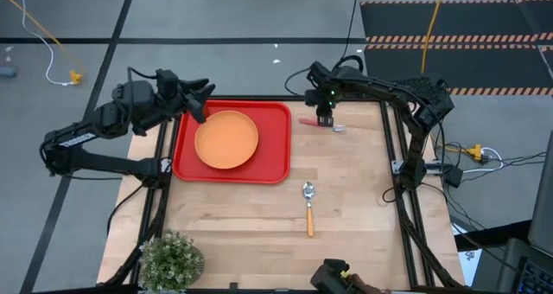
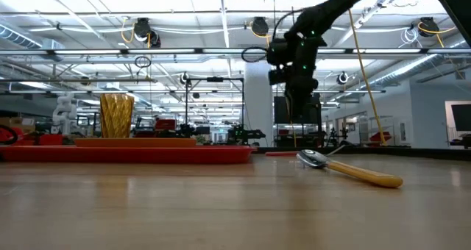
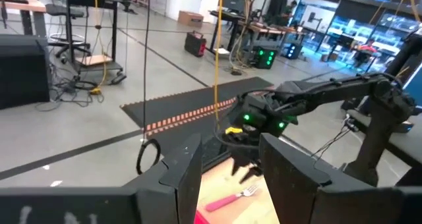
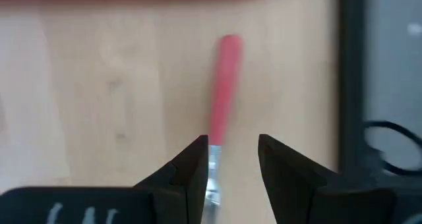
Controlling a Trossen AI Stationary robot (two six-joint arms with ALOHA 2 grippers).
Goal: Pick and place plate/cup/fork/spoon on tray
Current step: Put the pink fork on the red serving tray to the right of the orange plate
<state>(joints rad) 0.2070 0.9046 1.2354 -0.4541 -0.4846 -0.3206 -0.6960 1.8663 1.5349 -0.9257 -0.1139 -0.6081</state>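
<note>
from above, the red tray (image 1: 232,143) lies on the far left part of the wooden bench (image 1: 346,207), and the orange plate (image 1: 226,139) sits inside it, a little left of its middle. the left gripper (image 1: 198,103) hangs over the tray's far left corner; the cup cannot be made out in this view. the right gripper (image 1: 325,118) is down at the far edge of the bench just right of the tray, right over the fork (image 1: 318,123), whose pink handle points toward the tray. the spoon (image 1: 308,207) lies alone near the middle of the bench, bowl toward the far side, orange handle toward the near side. a potted plant (image 1: 170,259) stands at the near left corner.

at bench height, the amber cup (image 2: 116,116) stands upright on the tray's left part. the spoon lies right of the tray, with the right gripper above and behind it.

the left wrist view shows the left gripper's own fingers (image 3: 186,174) parted with nothing between them; the fork and the right arm (image 3: 330,95) lie beyond.

the right wrist view shows the right gripper's fingers (image 4: 192,165) set apart astride the fork where head meets handle, not closed on it, with the tray's rim beyond.
</note>
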